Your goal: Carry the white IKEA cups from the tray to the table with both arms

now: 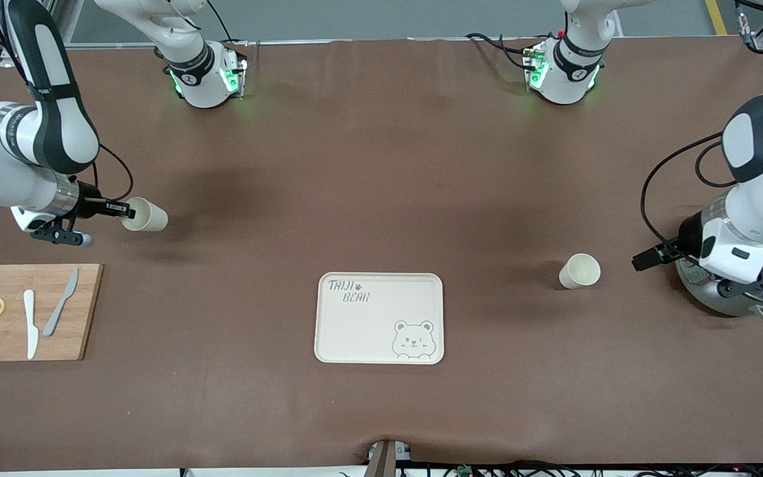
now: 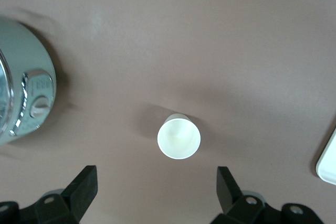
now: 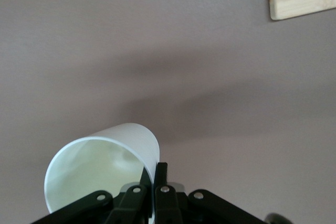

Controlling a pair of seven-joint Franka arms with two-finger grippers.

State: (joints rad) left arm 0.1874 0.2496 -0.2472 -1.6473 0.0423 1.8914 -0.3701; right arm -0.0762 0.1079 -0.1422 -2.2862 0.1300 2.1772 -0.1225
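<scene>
While both arms work the tabletop (image 1: 381, 199):
Right pincer (image 1: 131, 212): grips one cup (image 1: 146, 214) by its rim, aloft
Left pincer (image 1: 634, 262): spread wide beside the second cup (image 1: 579, 271), upright

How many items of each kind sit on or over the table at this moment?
White cups: 2, one held by the right gripper, one standing by the open left gripper
Bear tray: 1
Cutting board: 1
Knives: 2
Lemon slices: 2
Metal pot: 1
Total: 9
</scene>
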